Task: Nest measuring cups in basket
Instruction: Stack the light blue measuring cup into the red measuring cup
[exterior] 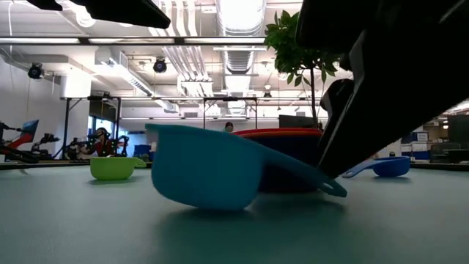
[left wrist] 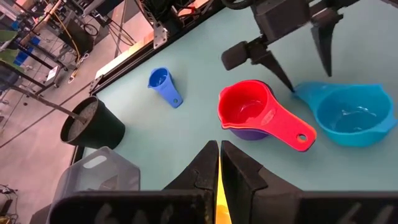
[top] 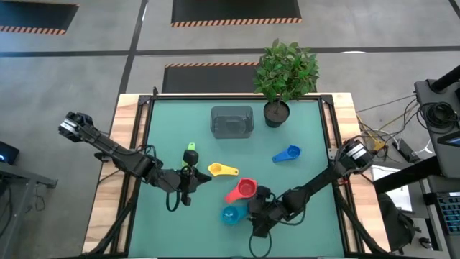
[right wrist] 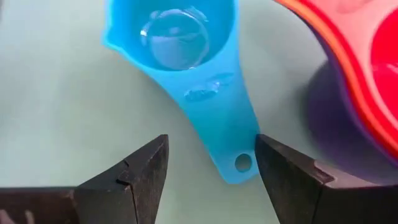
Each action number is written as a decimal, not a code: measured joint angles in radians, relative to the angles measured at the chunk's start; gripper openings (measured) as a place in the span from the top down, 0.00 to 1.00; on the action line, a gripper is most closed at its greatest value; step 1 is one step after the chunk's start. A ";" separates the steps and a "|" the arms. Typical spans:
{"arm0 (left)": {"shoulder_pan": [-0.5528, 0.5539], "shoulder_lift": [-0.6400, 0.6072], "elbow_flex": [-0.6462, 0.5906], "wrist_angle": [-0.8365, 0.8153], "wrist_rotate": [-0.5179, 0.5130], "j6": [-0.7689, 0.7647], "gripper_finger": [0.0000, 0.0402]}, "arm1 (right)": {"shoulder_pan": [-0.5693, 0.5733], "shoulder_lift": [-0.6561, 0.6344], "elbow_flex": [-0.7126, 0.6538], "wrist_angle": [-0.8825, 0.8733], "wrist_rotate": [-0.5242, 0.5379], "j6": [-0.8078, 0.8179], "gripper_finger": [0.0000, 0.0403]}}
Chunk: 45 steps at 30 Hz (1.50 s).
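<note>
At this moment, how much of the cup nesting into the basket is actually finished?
Partly stacked: the red cup sits nested in a purple cup on the table. The basket looks empty. In hand: the right gripper is open, straddling the light blue cup handle; the left gripper is shut and empty. Left: yellow cup, green cup, dark blue cup, and moving everything into the basket.
</note>
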 joint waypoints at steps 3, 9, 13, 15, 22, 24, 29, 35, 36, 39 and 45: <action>0.000 0.000 0.000 0.000 0.000 0.000 1.00 | 0.012 -0.004 0.016 0.021 -0.001 0.012 0.44; 0.000 0.000 0.000 0.000 0.000 0.000 1.00 | 0.017 -0.004 0.072 -0.032 0.027 0.003 0.44; 0.000 0.000 0.000 0.000 0.005 0.000 1.00 | 0.016 0.002 0.074 -0.033 0.079 -0.028 0.44; 0.000 0.000 0.000 0.000 0.005 0.000 1.00 | 0.015 0.012 0.074 -0.034 0.086 -0.033 0.44; 0.000 0.000 0.000 0.001 0.006 0.000 1.00 | 0.012 0.055 0.084 -0.022 0.078 -0.024 0.44; 0.000 0.000 0.000 0.003 0.006 0.000 1.00 | 0.012 0.061 0.086 -0.018 0.079 -0.021 0.44; 0.000 0.000 -0.001 0.009 0.007 0.006 1.00 | 0.013 0.073 0.085 -0.004 0.076 -0.013 0.49; 0.000 0.000 -0.001 0.011 0.008 0.007 1.00 | 0.013 0.070 0.085 0.009 0.057 -0.009 0.66; 0.000 0.000 -0.001 0.011 0.008 0.007 1.00 | 0.013 0.070 0.085 0.009 0.054 -0.007 0.68; 0.000 0.000 -0.001 0.011 0.008 0.007 1.00 | 0.013 0.069 0.085 0.011 0.050 0.001 0.68; 0.000 0.000 -0.001 0.011 0.008 0.007 1.00 | 0.013 0.067 0.108 0.007 -0.002 0.014 0.63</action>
